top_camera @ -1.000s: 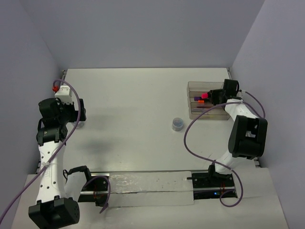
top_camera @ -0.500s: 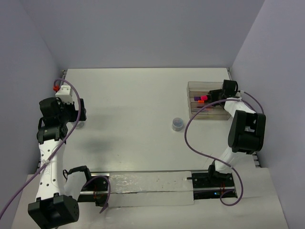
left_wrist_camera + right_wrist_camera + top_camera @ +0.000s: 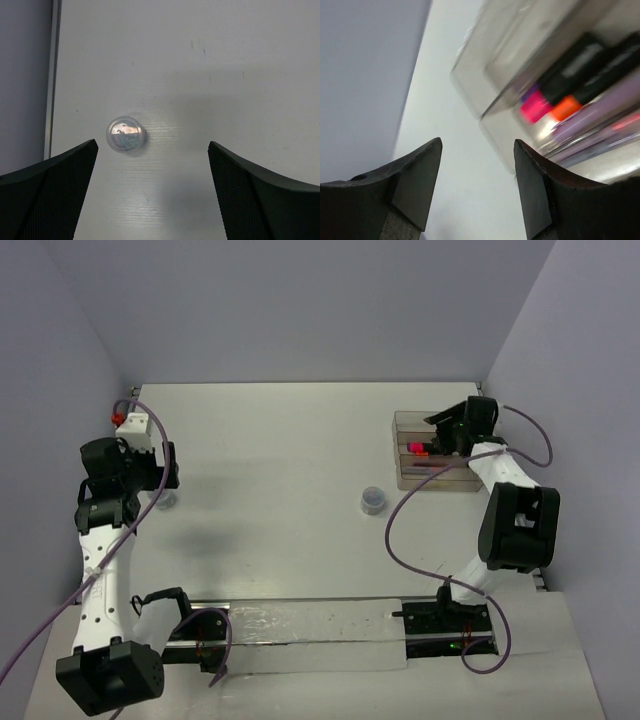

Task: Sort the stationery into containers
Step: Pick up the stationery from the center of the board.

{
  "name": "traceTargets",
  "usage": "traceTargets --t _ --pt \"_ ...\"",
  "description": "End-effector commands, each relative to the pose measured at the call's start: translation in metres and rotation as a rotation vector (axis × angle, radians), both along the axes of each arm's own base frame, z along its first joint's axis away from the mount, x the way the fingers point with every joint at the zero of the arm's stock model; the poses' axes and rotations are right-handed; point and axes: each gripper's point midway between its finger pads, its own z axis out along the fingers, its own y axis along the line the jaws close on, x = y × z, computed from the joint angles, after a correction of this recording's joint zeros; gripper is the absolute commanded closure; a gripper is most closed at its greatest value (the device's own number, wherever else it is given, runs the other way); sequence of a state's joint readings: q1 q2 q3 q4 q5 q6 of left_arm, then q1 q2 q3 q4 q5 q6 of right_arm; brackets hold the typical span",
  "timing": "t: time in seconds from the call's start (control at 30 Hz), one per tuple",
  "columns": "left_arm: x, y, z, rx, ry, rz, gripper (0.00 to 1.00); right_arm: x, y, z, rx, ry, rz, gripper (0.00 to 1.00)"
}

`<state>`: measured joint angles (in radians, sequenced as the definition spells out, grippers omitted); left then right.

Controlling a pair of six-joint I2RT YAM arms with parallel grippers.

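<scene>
The round piece (image 3: 126,133) is seen near the counter's (image 3: 200,75) left edge, below the left hand (image 3: 152,144), spread wide and holding nothing. It is judged light, hard and slippery, best pinched across its rim. The right hand (image 3: 477,142), parted and empty, is held by the tray (image 3: 470,75).

Wide bare stretch of white tabletop (image 3: 280,440) between my two arms. Only small round grey-blue piece (image 3: 373,500) stands mid-table, close to the tray.

Left side: second small round bluish see-through piece (image 3: 126,133) lies between spread fingers of left gripper (image 3: 152,150), nearer left finger, room either side. Lilac-grey side wall (image 3: 25,75) just past table edge.

Far right: clear plastic three-compartment tray (image 3: 397,450) near right wall. Right gripper (image 3: 477,145), fingers apart, faces tray corner. Black highlighters with pink, orange caps (image 3: 580,70) crowd compartment.
</scene>
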<state>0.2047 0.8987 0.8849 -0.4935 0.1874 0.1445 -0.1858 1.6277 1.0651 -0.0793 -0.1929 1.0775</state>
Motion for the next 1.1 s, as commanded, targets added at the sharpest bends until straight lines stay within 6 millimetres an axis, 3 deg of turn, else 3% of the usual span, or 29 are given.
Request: traceTargets --t 0.0,0.03,0.07,0.1,0.17,0.2,0.23,0.33,0.37,0.43,0.5,0.6,0.77,1.07 --pt "0.016 0.011 0.053 0.057 -0.105 0.016 0.01 -0.008 0.046 0.113 -0.563 -0.251 0.239 0.33" --pt "0.018 0.013 0.061 0.065 -0.110 0.024 0.01 -0.019 0.053 0.137 -0.731 -0.260 0.237 0.34" --pt "0.016 0.015 0.057 0.067 -0.091 0.031 0.01 -0.029 0.078 0.155 -0.739 -0.323 0.278 0.33" --pt "0.016 0.017 0.070 0.077 -0.100 0.040 0.01 -0.043 0.075 0.176 -0.947 -0.360 0.242 0.29" --pt "0.010 0.019 0.071 0.094 -0.072 0.047 0.01 -0.054 0.094 0.206 -0.982 -0.549 0.254 0.10" --pt "0.007 0.022 0.070 0.115 -0.060 0.053 0.01 -0.061 0.099 0.204 -0.963 -0.608 0.289 0.02" --pt "0.006 0.024 0.066 0.128 -0.037 0.056 0.01 -0.066 0.112 0.201 -0.931 -0.672 0.360 0.00" --pt "-0.001 0.033 0.036 0.130 0.093 0.086 0.01 -0.074 0.135 0.191 -0.903 -0.704 0.527 0.00" --pt "-0.004 0.033 0.024 0.112 0.149 0.090 0.01 -0.077 0.153 0.187 -0.889 -0.713 0.651 0.00" --pt "-0.010 0.035 0.009 0.082 0.208 0.103 0.01 -0.083 0.174 0.167 -0.820 -0.645 0.830 0.00" --pt "-0.011 0.037 -0.001 0.066 0.234 0.114 0.01 -0.087 0.182 0.154 -0.776 -0.553 0.900 0.03" --pt "-0.016 0.043 -0.011 0.055 0.237 0.153 0.01 -0.081 0.177 0.092 -0.832 -0.193 0.933 0.06" --pt "-0.025 0.048 -0.018 0.089 0.217 0.188 0.01 -0.105 0.187 0.015 -0.896 0.081 1.081 0.02" --pt "-0.030 0.047 -0.022 0.130 0.183 0.157 0.01 -0.136 0.166 -0.044 -0.917 0.315 1.082 0.00"
